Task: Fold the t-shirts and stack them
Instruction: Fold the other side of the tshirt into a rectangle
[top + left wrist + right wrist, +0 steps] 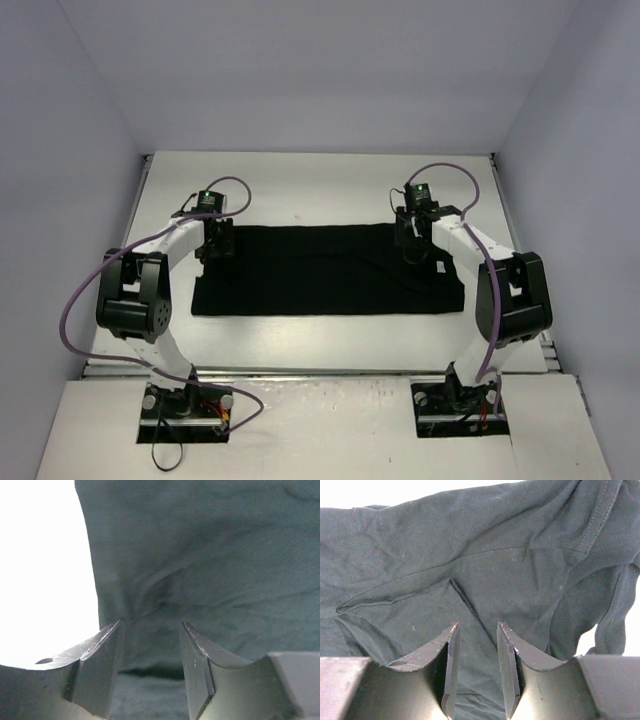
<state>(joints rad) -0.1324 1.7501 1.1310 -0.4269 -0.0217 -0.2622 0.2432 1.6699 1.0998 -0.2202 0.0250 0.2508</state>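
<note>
Now | one black t-shirt [330, 270] | left claw [152, 622] apart | right claw [477, 624] apart | two claws, seemingly on cloth

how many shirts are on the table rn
1. A black t-shirt lies partly folded across the middle of the table. No second shirt shows, though one could be hidden beneath it.

**Black t-shirt [325, 270] partly folded, mid-frame**

Lies as a wide dark rectangle on the pale table [320, 185]. Left gripper [217, 243] is down over its upper left corner. Right gripper [410, 248] is over the cloth near the upper right corner. Jaw gaps unreadable from above. Purple cables [68, 310] loop at both sides of the frame.
</note>
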